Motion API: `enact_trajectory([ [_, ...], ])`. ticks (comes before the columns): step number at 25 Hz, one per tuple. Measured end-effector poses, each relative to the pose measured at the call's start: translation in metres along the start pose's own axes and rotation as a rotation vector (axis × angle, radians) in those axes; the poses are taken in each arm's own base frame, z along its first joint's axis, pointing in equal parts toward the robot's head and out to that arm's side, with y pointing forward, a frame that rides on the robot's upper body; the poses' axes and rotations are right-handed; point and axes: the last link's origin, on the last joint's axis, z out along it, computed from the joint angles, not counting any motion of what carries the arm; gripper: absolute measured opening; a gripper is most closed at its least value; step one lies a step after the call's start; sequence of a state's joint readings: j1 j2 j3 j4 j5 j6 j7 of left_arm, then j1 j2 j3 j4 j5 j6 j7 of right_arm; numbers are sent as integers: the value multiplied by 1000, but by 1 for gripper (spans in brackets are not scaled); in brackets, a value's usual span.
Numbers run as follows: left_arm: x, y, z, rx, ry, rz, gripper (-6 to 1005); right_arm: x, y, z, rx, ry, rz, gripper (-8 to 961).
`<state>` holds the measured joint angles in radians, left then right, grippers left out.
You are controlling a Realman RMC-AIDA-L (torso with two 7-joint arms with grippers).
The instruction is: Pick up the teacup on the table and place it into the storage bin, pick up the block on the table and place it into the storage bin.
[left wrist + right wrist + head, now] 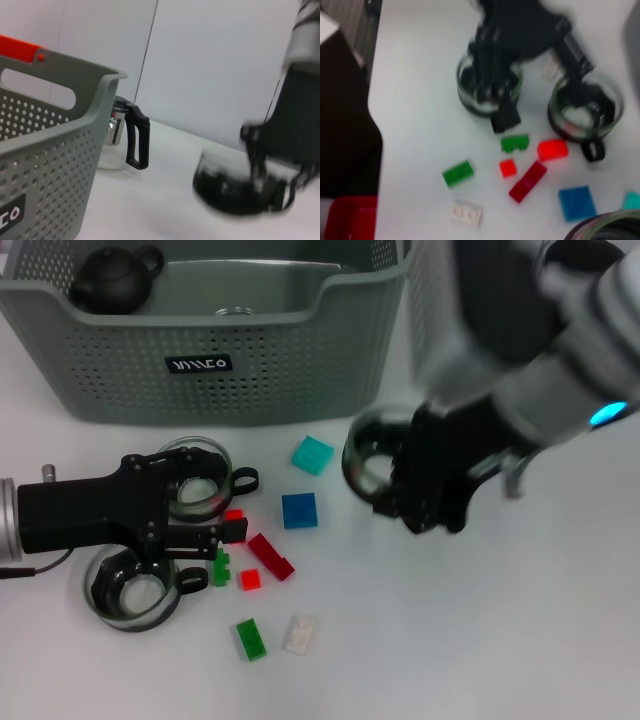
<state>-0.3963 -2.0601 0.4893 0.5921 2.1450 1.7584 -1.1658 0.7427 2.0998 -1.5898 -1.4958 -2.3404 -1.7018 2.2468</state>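
Right claw (425,490), clamped on a glass teacup (372,452), hangs above the surface (480,640) just before the bin (200,370). Left claw (225,530), open, lies over two teacups (200,480) beside scattered blocks (299,510).

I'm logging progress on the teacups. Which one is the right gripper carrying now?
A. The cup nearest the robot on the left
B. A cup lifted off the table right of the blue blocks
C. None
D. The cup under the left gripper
B: in the head view the right gripper holds a glass teacup just right of the blue block, while two other cups sit by the left gripper.
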Motion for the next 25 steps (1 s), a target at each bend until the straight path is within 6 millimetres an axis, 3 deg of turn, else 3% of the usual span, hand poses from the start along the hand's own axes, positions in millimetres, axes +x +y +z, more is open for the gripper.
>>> enact_trajectory([
  [6,1,0,0,1,4,1,910,-49,-4,-69,100,-192,11,68],
  [11,3,-2,2,-1,5,8,908,-92,-32,-91,279,-279,13,71],
  [14,4,-2,3,-1,5,9,905,-108,-60,-90,390,-283,39,72],
  [17,3,-2,5,1,6,14,904,-111,-88,-79,426,-302,79,74],
  [25,4,-2,7,0,7,25,904,-83,-138,-34,480,-304,142,78],
])
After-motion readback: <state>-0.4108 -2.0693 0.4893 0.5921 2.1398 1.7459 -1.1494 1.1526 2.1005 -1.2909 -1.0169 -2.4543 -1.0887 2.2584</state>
